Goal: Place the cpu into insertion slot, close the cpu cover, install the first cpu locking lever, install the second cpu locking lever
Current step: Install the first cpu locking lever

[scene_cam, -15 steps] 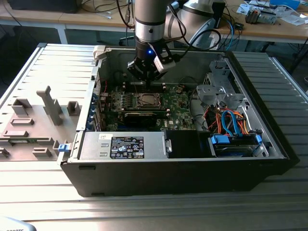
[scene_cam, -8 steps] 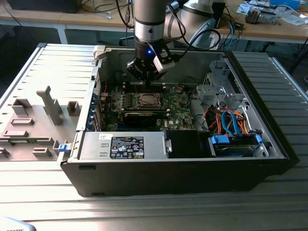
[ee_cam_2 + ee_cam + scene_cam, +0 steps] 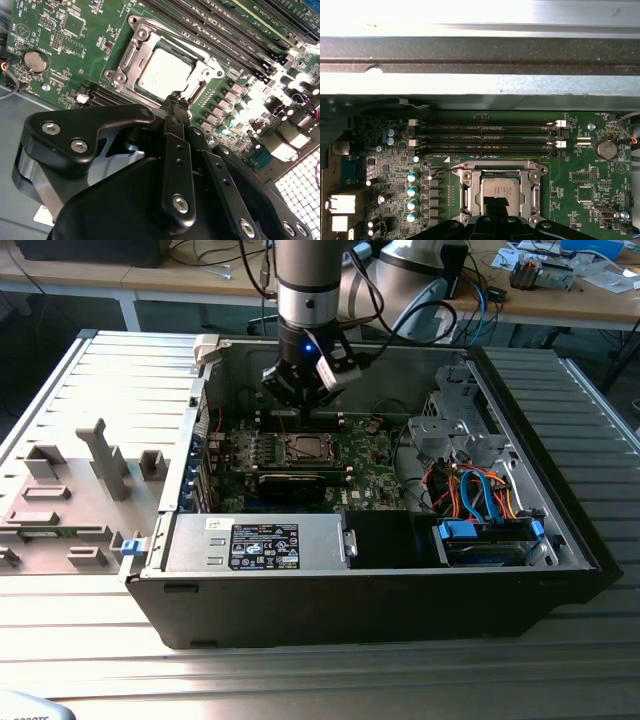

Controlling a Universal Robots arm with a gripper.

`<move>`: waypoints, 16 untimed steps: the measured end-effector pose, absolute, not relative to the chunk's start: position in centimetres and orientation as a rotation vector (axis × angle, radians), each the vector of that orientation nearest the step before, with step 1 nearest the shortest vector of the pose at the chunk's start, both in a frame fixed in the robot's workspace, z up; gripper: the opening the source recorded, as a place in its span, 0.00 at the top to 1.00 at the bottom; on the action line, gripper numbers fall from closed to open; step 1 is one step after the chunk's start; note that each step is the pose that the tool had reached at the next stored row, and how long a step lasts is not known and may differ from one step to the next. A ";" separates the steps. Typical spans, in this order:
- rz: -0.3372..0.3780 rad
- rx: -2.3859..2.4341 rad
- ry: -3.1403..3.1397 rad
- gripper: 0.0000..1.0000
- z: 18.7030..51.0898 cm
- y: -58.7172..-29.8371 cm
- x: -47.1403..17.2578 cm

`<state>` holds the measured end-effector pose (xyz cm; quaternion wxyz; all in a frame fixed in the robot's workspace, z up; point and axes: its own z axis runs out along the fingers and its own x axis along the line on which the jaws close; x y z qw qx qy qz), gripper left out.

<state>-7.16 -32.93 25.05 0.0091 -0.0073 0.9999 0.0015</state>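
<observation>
The cpu (image 3: pixel 162 74) lies flat in its socket on the green motherboard, grey-silver top up, and it also shows in the first wrist view (image 3: pixel 501 192). The silver cpu cover (image 3: pixel 125 55) lies down around it as a frame (image 3: pixel 470 192) with the chip showing through its window. A thin locking lever rod (image 3: pixel 190 42) runs along one side of the socket. My gripper (image 3: pixel 176 100) is shut with nothing in it, its narrow tips at the socket's edge (image 3: pixel 492 206). In the exterior view my gripper (image 3: pixel 298 400) hangs just above the socket (image 3: pixel 305 448) inside the open computer case.
Long black memory slots (image 3: pixel 485 135) run beside the socket. A coin battery (image 3: pixel 36 61) and small capacitors (image 3: pixel 412 192) stand on the board. The case wall (image 3: pixel 400 590), power supply (image 3: pixel 260 545) and drive cage with blue and orange cables (image 3: pixel 480 500) ring the board. Grey fixture blocks (image 3: pixel 80 480) sit outside.
</observation>
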 end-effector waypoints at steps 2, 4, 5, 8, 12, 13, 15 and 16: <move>0.005 -0.023 3.123 0.89 25.1 -32.9 -7.3; 0.005 -0.023 3.123 0.89 25.1 -32.9 -7.5; 0.005 -0.023 3.123 0.89 25.1 -32.9 -7.6; 0.005 -0.023 3.123 0.89 25.1 -32.9 -7.8; 0.005 -0.023 3.123 0.89 25.1 -32.9 -8.0; 0.005 -0.023 3.123 0.89 25.1 -32.9 -8.0; 0.005 -0.023 3.123 0.89 25.1 -32.9 -8.1; 0.005 -0.023 3.123 0.89 25.1 -32.9 -8.2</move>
